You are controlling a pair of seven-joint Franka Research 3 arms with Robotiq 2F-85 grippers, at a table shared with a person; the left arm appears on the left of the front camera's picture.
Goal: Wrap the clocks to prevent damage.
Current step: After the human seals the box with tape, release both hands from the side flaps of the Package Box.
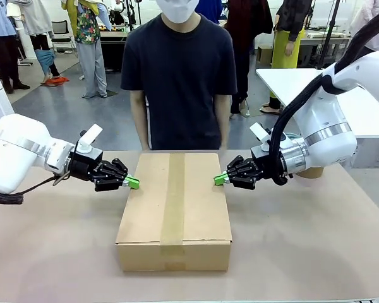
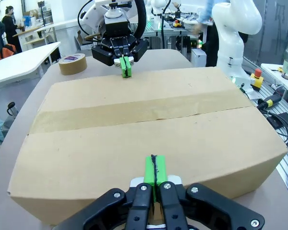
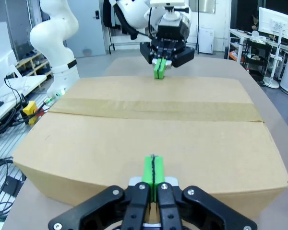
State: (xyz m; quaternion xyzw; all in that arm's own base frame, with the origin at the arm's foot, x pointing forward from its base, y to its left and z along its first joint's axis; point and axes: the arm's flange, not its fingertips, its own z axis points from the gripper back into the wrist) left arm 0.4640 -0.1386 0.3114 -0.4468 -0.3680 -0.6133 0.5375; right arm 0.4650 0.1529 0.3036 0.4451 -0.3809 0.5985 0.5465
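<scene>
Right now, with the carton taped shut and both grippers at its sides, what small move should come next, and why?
Probably lift both arms up and outward, away from the carton. The left gripper and right gripper are shut, their green tips level at opposite side edges, and tape already seals the top seam, so backing both arms away looks right.

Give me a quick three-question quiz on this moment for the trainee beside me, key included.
1. True or false: the carton on the table has tape along its top seam.
2. How do the left gripper and right gripper stand? A) both shut, one at each side of the carton B) both open above it C) one shut on the tape roll
3. Where is the person?

Key: 1 true. 2 A. 3 Standing at the far side of the table, behind the carton, arms down.
</scene>
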